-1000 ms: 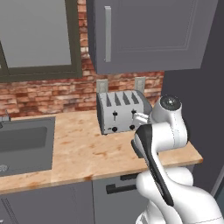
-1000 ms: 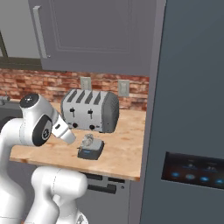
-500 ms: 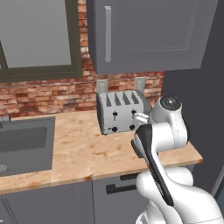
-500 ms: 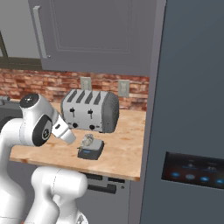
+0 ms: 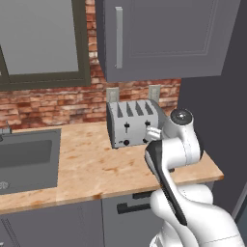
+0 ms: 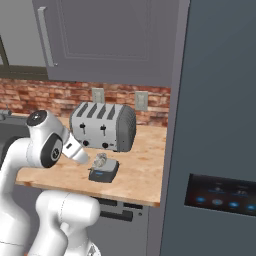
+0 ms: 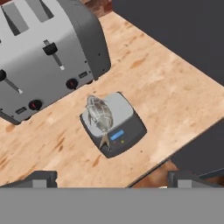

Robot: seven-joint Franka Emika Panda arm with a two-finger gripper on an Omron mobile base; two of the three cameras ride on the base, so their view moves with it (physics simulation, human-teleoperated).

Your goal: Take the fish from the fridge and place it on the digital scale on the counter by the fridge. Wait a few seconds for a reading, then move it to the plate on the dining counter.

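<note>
Fish (image 7: 99, 117): lying on the digital scale (image 7: 114, 125), body over the rear left part of the pad, tail reaching down beside the blue display; seen also as a small silvery shape on the scale in the right base view (image 6: 101, 160)
Digital scale: flat on the wooden tabletop (image 7: 162, 92), just in front of the silver toaster (image 7: 43, 52), near the tabletop's front edge; apart from the toaster, not touching
Claw (image 7: 111, 180): above and in front of the scale, looking down on it; two dark tips at the lower edge of the hand view, one far left, one far right, spread wide with nothing between them
Fish relative to claw: well clear of both tips, beyond them and roughly centred between them, slightly toward the left tip; no contact
Fridge (image 6: 220, 125): door closed, immediately right of the tabletop, dark panel with blue lights low on its front
Arm: folded low in front of the tabletop, wrist angled toward the scale in the right base view
</note>
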